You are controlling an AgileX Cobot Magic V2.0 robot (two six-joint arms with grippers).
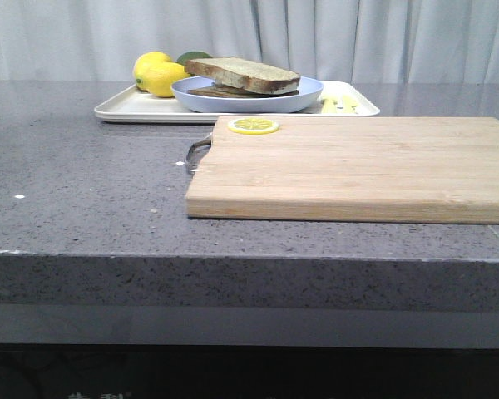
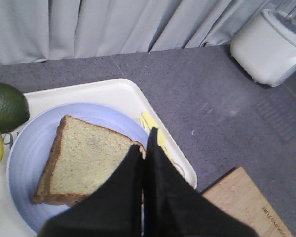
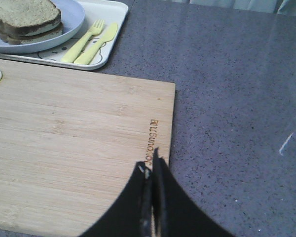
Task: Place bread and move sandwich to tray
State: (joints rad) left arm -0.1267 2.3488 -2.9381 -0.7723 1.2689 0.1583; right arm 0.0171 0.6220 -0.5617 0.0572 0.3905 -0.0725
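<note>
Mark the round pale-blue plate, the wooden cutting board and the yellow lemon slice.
Round pale-blue plate [image 1: 309, 87], front view: bare right rim.
Wooden cutting board [image 1: 358, 170], front view: middle of the top face.
Yellow lemon slice [image 1: 254, 125], front view: its centre, on the board's far left corner.

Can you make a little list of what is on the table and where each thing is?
sandwich: bread on top, stacked on the blue plate
blue plate: on the tray
tray: at the far side of the table, behind the cutting board
lemons: on the tray, left of the plate
yellow fork and knife: on the tray, right of the plate
cutting board: near side, bare but for a lemon slice
left gripper: shut, above the plate
right gripper: shut, over the board's edge
</note>
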